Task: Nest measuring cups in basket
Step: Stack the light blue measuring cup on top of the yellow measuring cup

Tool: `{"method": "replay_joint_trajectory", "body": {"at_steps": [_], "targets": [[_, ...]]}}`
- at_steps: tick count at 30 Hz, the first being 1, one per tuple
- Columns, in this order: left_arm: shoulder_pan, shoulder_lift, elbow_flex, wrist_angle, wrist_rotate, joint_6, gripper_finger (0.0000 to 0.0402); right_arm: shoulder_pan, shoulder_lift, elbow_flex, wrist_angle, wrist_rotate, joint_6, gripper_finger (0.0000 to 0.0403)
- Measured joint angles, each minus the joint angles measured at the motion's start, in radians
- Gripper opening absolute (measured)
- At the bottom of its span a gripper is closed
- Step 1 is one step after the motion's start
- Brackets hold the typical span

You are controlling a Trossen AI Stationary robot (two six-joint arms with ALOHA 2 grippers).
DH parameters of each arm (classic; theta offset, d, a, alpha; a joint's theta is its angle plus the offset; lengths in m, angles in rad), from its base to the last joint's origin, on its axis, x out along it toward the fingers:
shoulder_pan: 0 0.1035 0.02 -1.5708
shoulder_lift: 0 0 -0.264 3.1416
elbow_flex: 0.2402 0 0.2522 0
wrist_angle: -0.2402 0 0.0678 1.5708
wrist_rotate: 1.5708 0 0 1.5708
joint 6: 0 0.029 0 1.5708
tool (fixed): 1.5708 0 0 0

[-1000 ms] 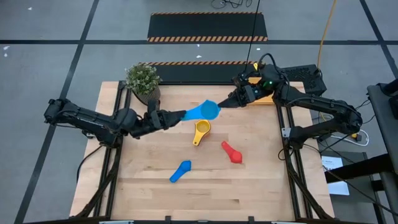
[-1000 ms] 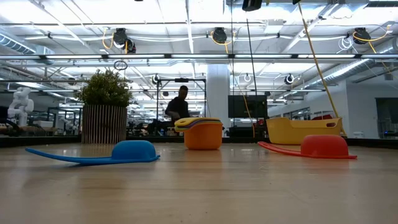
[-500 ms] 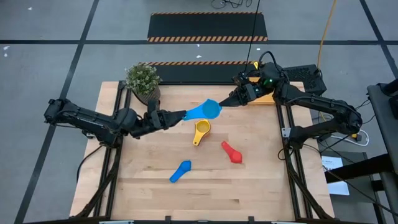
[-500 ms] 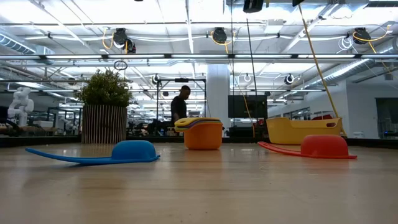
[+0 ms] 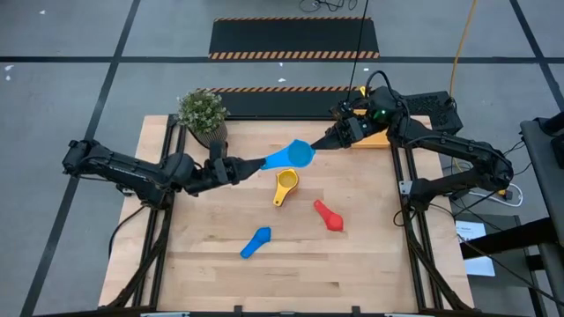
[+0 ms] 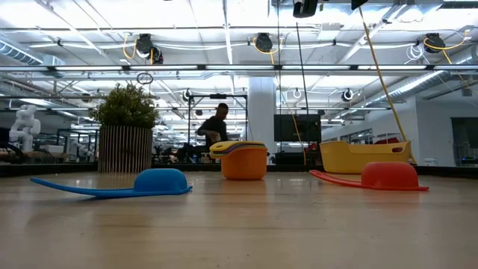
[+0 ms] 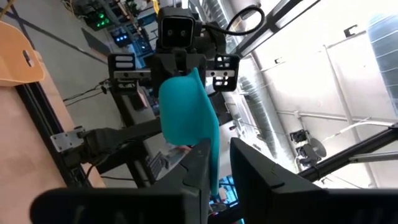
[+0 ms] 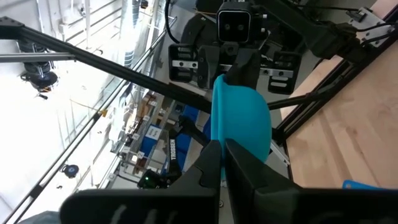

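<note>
One teal plastic measuring cup (image 5: 289,157) is being pinched mid-air by the right gripper as the left gripper (image 5: 249,165) closes on it, seemingly for a handover.

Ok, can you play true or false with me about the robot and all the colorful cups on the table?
1. Only the right gripper holds the teal cup up in the air. True: the left gripper is still closing on one end, the right gripper has the other.
2. The red cup is inside the basket. False: it lies on the table, and the basket sits at the far right corner.
3. The yellow cup sits in an orange cup. True.
4. The blue cup stands on top of the plant. False: it lies on the table, nearer the front edge.
</note>
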Motion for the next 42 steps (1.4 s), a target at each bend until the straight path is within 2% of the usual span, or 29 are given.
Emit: {"method": "replay_joint_trajectory", "body": {"at_steps": [11, 16, 24, 28, 34, 38, 42], "targets": [[0.0, 0.0, 0.0, -0.004, 0.026, 0.043, 0.0058, 0.0, 0.0, 0.0, -0.002, -0.002, 0.0, 0.0], [0.0, 0.0, 0.0, -0.003, 0.054, 0.064, 0.0014, 0.001, 0.0, 0.0, -0.002, -0.002, 0.0, 0.0], [0.0, -0.001, 0.0, -0.006, 0.068, 0.092, 0.0008, 0.001, 0.001, -0.001, 0.0, -0.001, -0.003, 0.0007], [0.0, -0.001, 0.0, -0.013, 0.047, 0.113, 0.0008, 0.001, 0.001, -0.001, -0.001, 0.025, 0.013, 0.004], [-0.015, -0.001, 0.0, -0.077, -0.024, 0.111, 0.0008, -0.013, 0.001, -0.001, -0.023, 0.03, 0.019, 0.0121], [-0.054, -0.001, 0.0, -0.135, -0.113, 0.111, 0.0007, -0.05, 0.0, -0.001, -0.041, 0.026, 0.018, 0.0165], [-0.099, 0.0, -0.001, -0.207, -0.209, 0.1, 0.0007, -0.1, 0.0, -0.001, -0.047, 0.002, 0.023, 0.0188]]}}
